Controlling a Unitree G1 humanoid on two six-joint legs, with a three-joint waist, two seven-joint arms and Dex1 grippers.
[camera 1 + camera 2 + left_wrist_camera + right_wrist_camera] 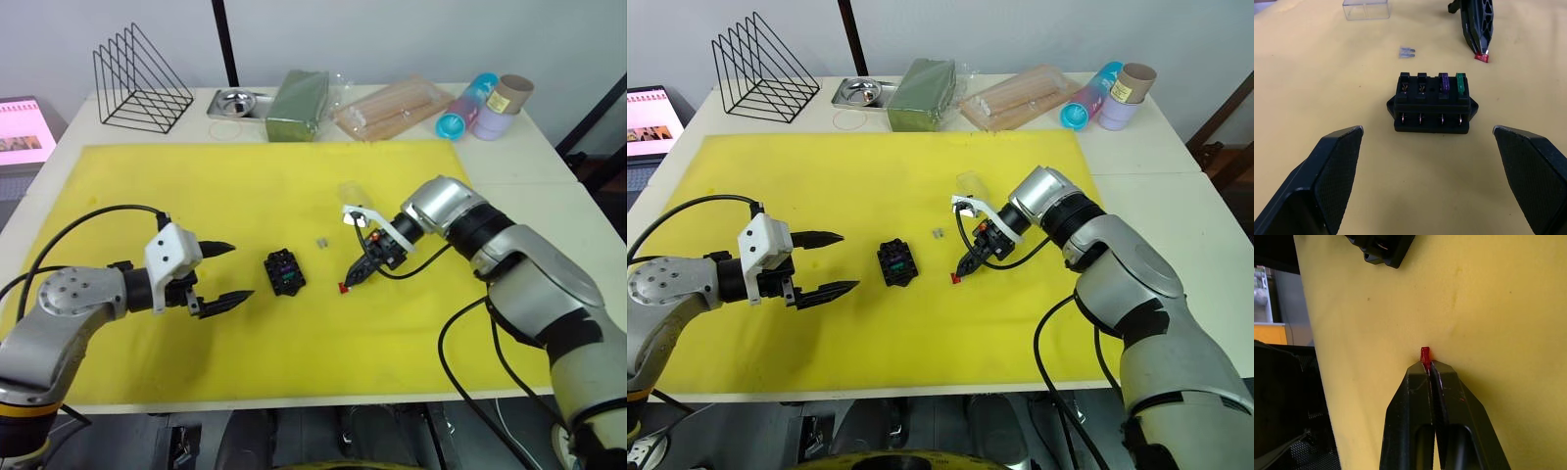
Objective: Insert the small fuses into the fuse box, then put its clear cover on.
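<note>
Currently, the right tool (347, 285) is gripping the red fuse (1424, 354) between its closed fingertips, with the fuse tip touching or just above the yellow mat (196, 196); which of the two cannot be determined. The fuse box (284, 271) is lying on the mat between the two tools, to the left of the right tool and apart from it. The purple fuse (1444, 82) and the green fuse (1460, 83) are sitting upright in two adjacent slots at one end of the box's upper row, while the two remaining slots in that row are standing open. The greyish-tan fuse (1407, 52) is lying flat on the mat near the box, on its far side. The clear cover (1366, 9) is resting on the mat beyond that fuse, well apart from the box. The left tool (220, 274) is hovering just left of the box with its fingers spread wide, grasping nothing. The mat is covering the worktop (549, 166).
</note>
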